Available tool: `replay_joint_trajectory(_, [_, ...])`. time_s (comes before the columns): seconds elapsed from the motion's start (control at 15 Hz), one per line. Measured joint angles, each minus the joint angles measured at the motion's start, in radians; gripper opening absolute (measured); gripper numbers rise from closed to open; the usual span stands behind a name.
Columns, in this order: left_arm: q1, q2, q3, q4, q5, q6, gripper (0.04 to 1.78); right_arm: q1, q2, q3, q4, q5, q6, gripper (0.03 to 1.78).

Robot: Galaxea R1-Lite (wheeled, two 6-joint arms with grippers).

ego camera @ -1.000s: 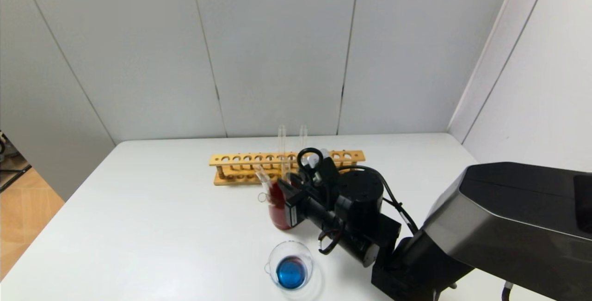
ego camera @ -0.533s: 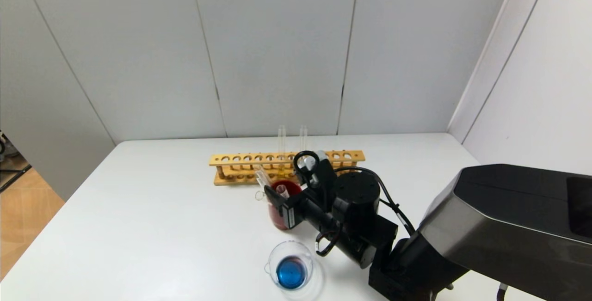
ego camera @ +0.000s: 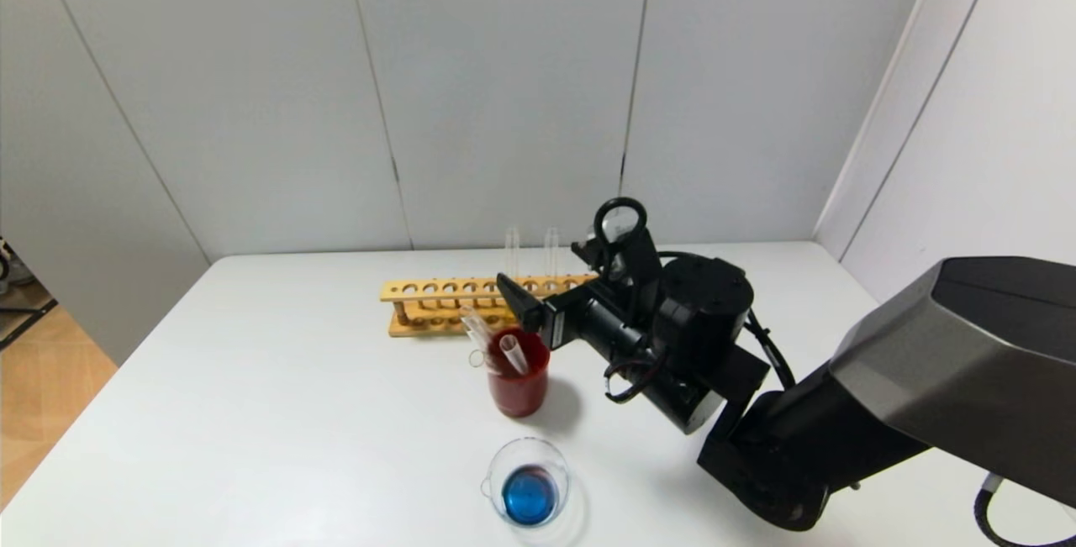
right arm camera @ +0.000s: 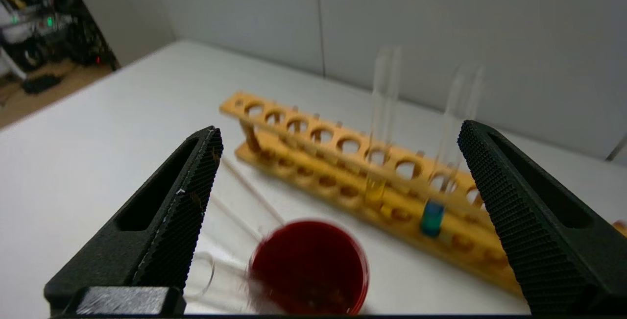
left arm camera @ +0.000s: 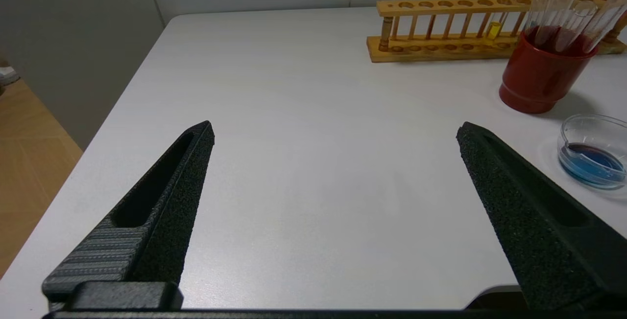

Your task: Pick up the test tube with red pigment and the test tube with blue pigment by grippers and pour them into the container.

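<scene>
Pale wooden rack [ego camera: 487, 302], glossy red cup [ego camera: 519, 385], clear glass beaker [ego camera: 528, 480], matt white table [ego camera: 294, 412]

Lab bench setup: white counter [ego camera: 294, 412] against plain grey panel walls, wooden test tube rack [ego camera: 437, 303] holding glass tubes, glass beaker [ego camera: 528, 480] with blue liquid, red cup [ego camera: 519, 385] holding used tubes.

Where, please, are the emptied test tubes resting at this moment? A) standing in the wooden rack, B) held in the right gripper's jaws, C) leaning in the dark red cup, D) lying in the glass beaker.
C: the clear empty tubes lean inside the dark red cup, while the right gripper hangs above it with its jaws open and empty.
</scene>
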Motion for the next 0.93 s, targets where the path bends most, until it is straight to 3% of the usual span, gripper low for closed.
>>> replay_joint_trajectory(0.27, [0.000, 0.000, 0.000, 0.000, 0.000, 0.000, 1.75, -0.054, -0.071, -0.017, 0.001, -0.007, -0.003, 1.74])
replay_joint_trajectory(0.47, [0.000, 0.000, 0.000, 0.000, 0.000, -0.001, 1.75, -0.145, -0.159, -0.011, 0.013, -0.010, -0.053, 1.74])
replay_joint_trajectory(0.73, [0.000, 0.000, 0.000, 0.000, 0.000, -0.002, 1.75, -0.351, -0.384, 0.046, 0.026, -0.019, -0.220, 1.74])
replay_joint_trajectory(0.93, [0.000, 0.000, 0.000, 0.000, 0.000, -0.001, 1.75, -0.518, -0.645, 0.112, 0.119, -0.054, -0.324, 1.74])
